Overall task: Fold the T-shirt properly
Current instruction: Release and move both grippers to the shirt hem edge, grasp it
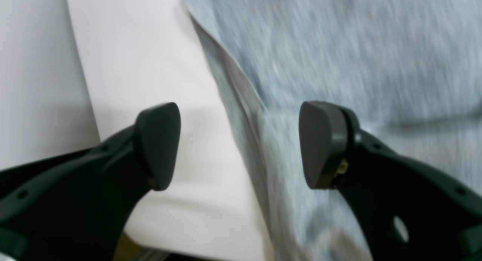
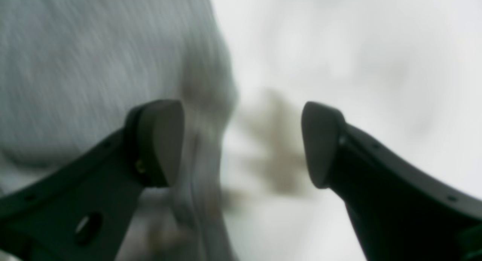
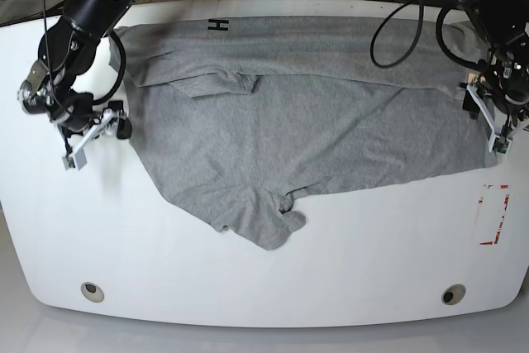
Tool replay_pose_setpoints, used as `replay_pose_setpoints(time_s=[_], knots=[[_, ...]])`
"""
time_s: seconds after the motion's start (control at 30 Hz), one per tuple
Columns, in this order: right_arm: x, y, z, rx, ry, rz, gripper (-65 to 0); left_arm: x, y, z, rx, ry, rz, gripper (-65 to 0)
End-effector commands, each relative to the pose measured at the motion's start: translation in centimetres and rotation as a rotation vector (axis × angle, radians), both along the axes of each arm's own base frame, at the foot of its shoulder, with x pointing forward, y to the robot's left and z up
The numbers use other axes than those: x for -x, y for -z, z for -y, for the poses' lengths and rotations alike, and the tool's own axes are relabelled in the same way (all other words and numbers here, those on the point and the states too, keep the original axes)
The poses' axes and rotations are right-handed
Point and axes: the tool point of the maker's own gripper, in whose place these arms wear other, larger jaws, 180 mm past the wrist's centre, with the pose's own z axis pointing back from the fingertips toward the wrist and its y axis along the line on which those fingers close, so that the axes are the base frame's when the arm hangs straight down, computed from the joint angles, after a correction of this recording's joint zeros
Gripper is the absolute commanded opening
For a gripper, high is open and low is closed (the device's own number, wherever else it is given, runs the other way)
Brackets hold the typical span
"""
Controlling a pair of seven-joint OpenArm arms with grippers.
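The grey T-shirt (image 3: 289,130) lies spread across the white table (image 3: 248,287), its top part folded over, with a black "H" (image 3: 217,26) showing at the back. One sleeve (image 3: 264,225) sticks out toward the front. My left gripper (image 3: 489,121) is open at the shirt's right edge. In the left wrist view the left gripper (image 1: 241,146) straddles the cloth edge, with the shirt (image 1: 357,46) on the right. My right gripper (image 3: 97,140) is open at the shirt's left edge. In the blurred right wrist view the right gripper (image 2: 241,144) straddles the edge of the shirt (image 2: 75,46).
A red-and-white label (image 3: 494,214) lies on the table near the right front. Two round holes (image 3: 92,290) (image 3: 452,294) sit near the front edge. Black cables (image 3: 397,6) hang over the back right of the table.
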Motion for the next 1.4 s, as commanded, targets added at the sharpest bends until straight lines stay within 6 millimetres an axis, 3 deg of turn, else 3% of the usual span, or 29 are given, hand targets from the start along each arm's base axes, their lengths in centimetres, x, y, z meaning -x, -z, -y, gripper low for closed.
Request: replay_pose_setpoints(time_s=[0.0,0.07,0.2,0.27,0.43,0.63,0.73,0.93,1.1,1.23,1.37], knots=[[-2.6,-1.3,0.3,0.016,-0.013,0.057,-19.8,-1.0,-0.5,-0.5,0.002,-0.014,0.022,-19.2],[-4.8,-2.0,0.6,0.040,-0.033,0.088,-19.8,-1.8,0.2,-0.5,0.037,-0.023,0.019,-19.2],[-8.1,-1.5,-0.5,-0.009,-0.053,0.129,-19.8,-3.7,0.5,-0.5,0.091,-0.037,0.030,-19.2],[-9.5,-1.5,-0.1,-0.025,-0.044,0.154,-19.8,-4.4,0.6,-0.5,0.110,-0.041,0.033,-19.2],[-12.3,0.2,-1.9,-0.111,-0.040,0.173,-19.8,-6.4,-0.3,0.0,0.141,-0.013,0.122,-19.2],[-13.2,1.8,-4.7,-0.182,-0.055,0.168,-19.8,-7.3,0.3,-0.5,0.193,-0.078,0.187,-18.8],[-13.5,2.4,-8.4,-0.229,-0.091,0.166,-19.8,-8.1,0.4,-0.7,0.217,-0.095,0.210,-19.2],[-13.5,2.9,-11.6,-0.263,-0.129,0.169,-19.8,-8.3,1.3,-2.3,0.230,-0.109,0.189,-18.8],[-13.2,3.3,-13.4,-0.257,-0.178,0.156,-20.1,-9.7,1.3,-3.3,0.262,-0.120,0.221,-19.0],[-13.2,3.4,-14.6,-0.262,-0.198,0.152,-31.9,-10.3,2.2,-4.2,0.298,-0.138,0.220,-18.9],[-13.4,3.2,-14.9,-0.261,-0.205,0.156,-52.3,-11.3,3.0,-4.9,0.349,-0.152,0.238,-18.6]])
